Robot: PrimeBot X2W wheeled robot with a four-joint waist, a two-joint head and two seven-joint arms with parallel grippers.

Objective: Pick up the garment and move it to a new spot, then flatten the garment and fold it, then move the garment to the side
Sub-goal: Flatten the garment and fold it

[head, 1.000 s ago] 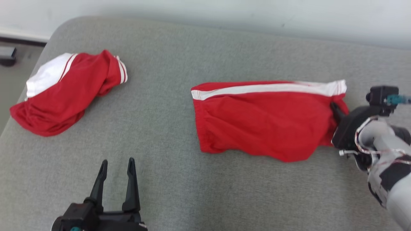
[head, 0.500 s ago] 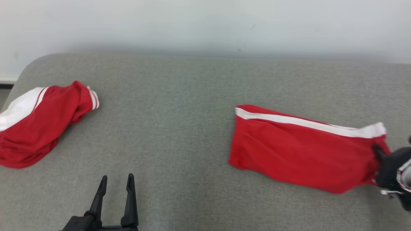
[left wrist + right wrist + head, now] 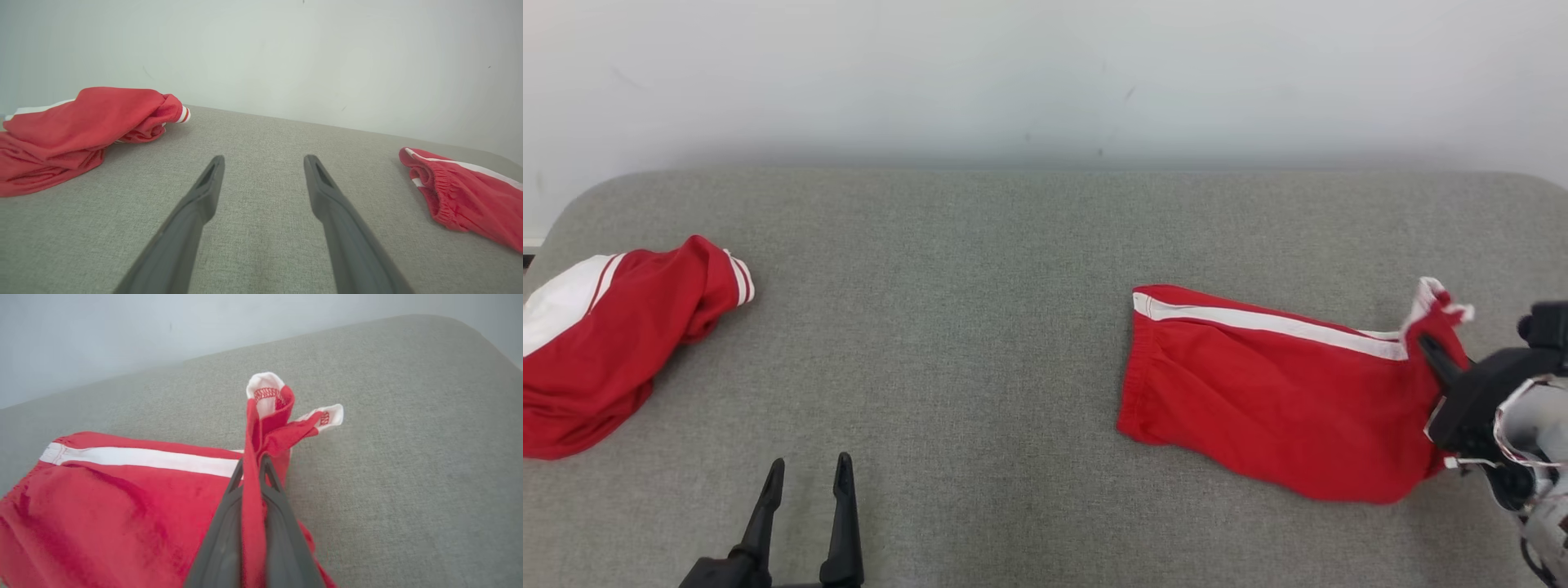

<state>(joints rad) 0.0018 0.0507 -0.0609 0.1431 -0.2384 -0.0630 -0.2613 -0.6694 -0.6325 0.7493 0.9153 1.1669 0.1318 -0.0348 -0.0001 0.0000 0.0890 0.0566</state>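
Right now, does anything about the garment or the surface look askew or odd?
Yes. The red shorts lie slanted. Their right end is bunched and lifted where the right gripper pinches it between its fingers, with the white-trimmed hem corner sticking up. A second red garment lies crumpled at the left edge of the grey surface.

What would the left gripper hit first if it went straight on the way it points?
Probably the wall; the open left gripper points between the crumpled garment and the flat garment, touching neither.
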